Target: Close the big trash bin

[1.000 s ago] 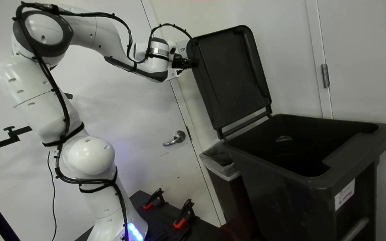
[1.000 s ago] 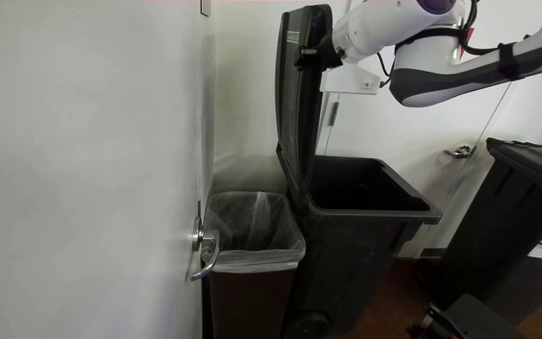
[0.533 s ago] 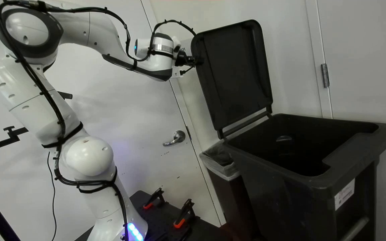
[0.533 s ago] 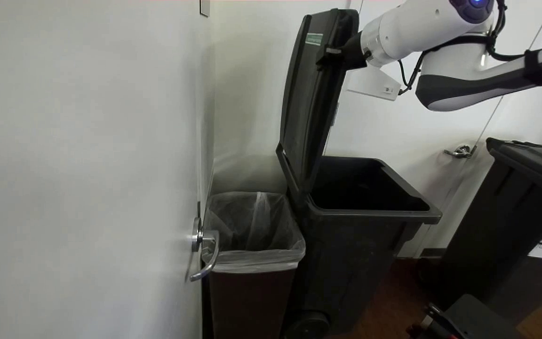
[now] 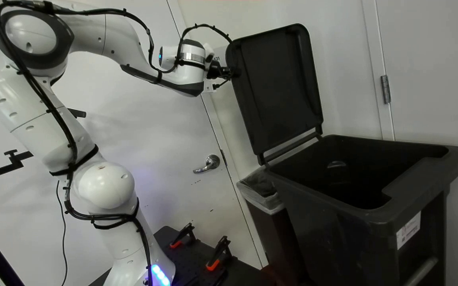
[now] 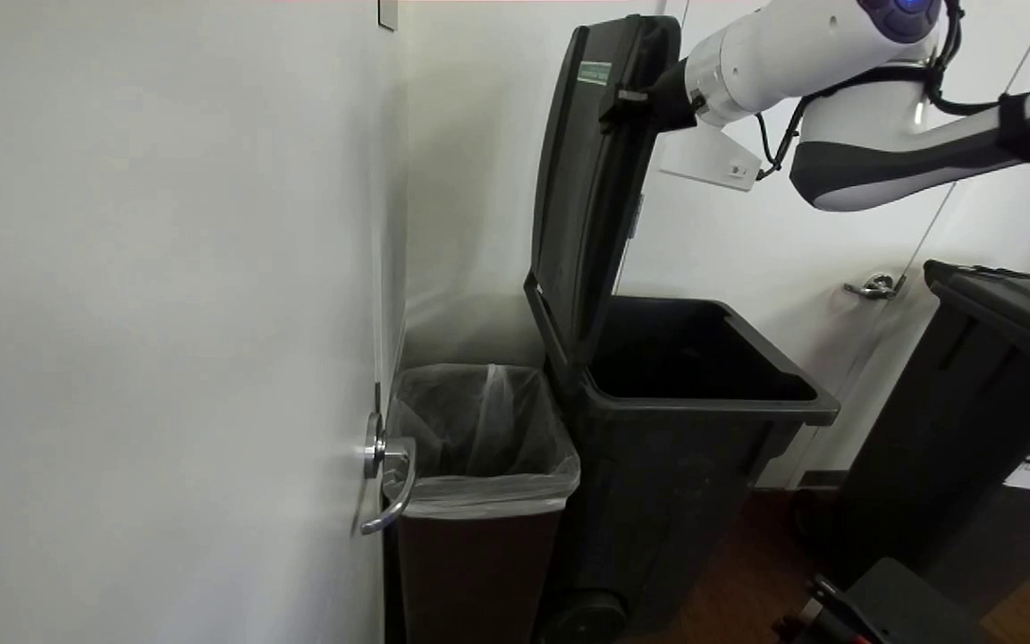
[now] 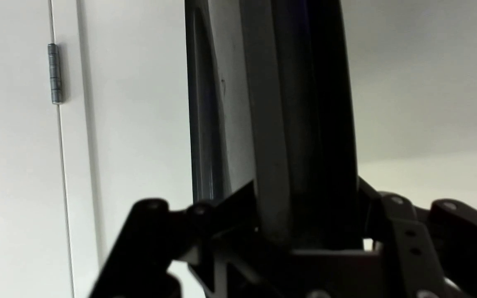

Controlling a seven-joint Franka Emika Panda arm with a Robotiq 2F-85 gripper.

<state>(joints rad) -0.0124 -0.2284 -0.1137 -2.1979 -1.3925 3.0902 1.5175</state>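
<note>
Big wheelie bin, black, by a white wall; mouth uncovered. Hinged lid up near upright, tipped a little toward the mouth in an exterior view. Step in hand, my reading: bring the lid over; most of the closing lies ahead.

Gripper clamped on the lid's side edge, near its free top corner; one finger to the inner face, one to the outer.

Doing it well: follow an arc about the hinge, across first, then down. Roll the wrist with the lid so the edge doesn't twist out of the pads. Past the balance point it will probably want to drop: take the weight, go slow. Side-edge hold is off-centre, so expect racking at the hinge. Let go before the fingers get pinched against the rim, then press from above to seat it.

Panda arm: elbow high, forearm sloping down to the wrist, gripper pointing across at the lid's edge. Low finish will probably need the elbow to unfold.

Brown waste bin with clear liner just beside the hinge end; second wheelie bin well apart
</note>
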